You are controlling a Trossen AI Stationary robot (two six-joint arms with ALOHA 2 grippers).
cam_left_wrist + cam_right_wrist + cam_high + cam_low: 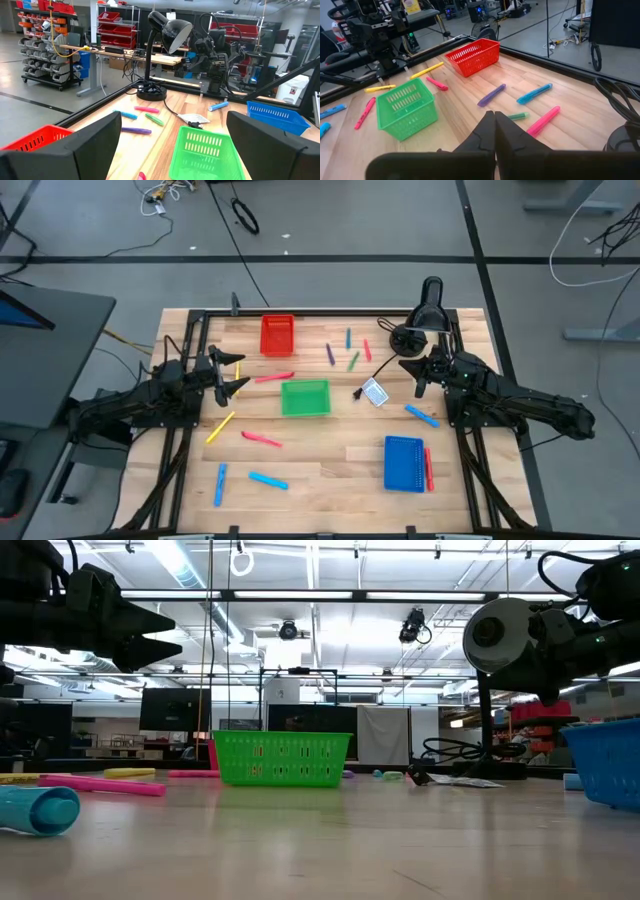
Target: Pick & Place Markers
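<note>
Markers lie flat and scattered on the wooden table: purple point(330, 354), blue point(348, 338), green point(354, 361) and red point(367, 350) ones at the far middle. Pink ones, yellow ones point(220, 427) and blue ones point(268, 479) lie to the left, and another blue one point(422, 415) to the right. My left gripper point(232, 375) hovers open above the table's left side, level, facing the green tray point(202, 150). My right gripper point(420, 375) hovers shut at the right, facing the purple marker point(491, 94).
A red tray point(277, 335) stands at the far left, a green tray point(305, 397) in the middle and a blue tray point(404, 463) at the near right, with a red marker point(428, 468) beside it. A black lamp point(425, 315) and a small card point(375, 392) are nearby.
</note>
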